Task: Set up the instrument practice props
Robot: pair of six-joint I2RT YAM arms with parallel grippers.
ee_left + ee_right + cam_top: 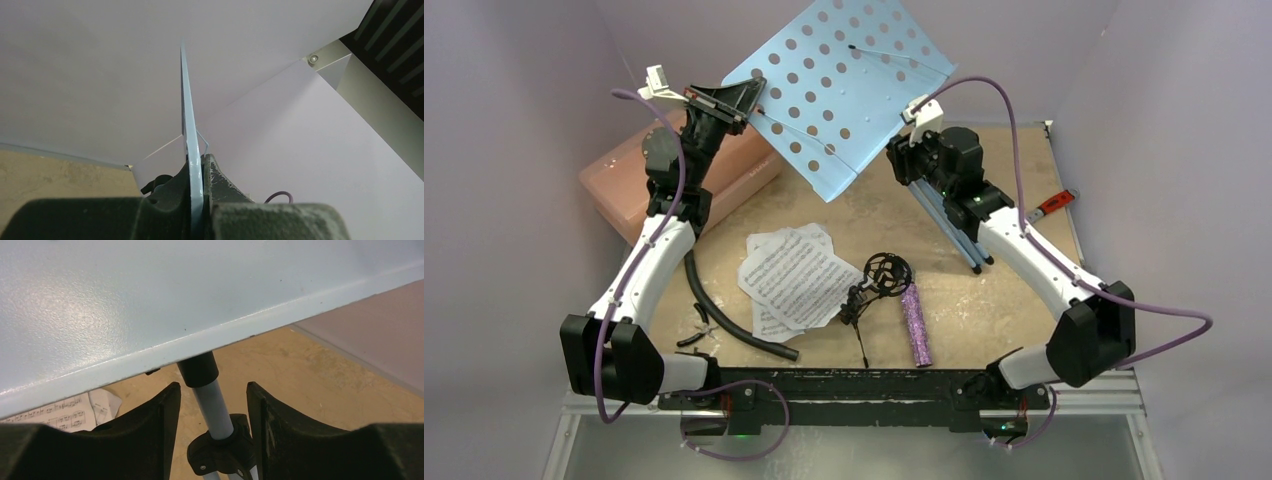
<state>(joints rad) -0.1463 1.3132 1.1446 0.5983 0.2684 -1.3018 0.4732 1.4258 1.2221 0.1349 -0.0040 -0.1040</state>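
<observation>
The light blue perforated music stand (844,80) is lifted and tilted at the back of the table, its legs (959,235) folded together. My left gripper (749,100) is shut on the desk's left edge; in the left wrist view the thin blue plate (189,125) sits pinched between the jaws (200,165). My right gripper (212,386) is open around the pole (214,407) just under the desk (150,305), with a gap on both sides. White sheet-music pages (794,275), the black mic stand (879,280) and the glittery purple microphone (915,325) lie on the table.
A pink translucent box (624,185) sits at the back left under my left arm. A black curved hose (724,320) lies front left, with small black pliers (696,335) beside it. An orange-handled tool (1054,203) lies at the right edge.
</observation>
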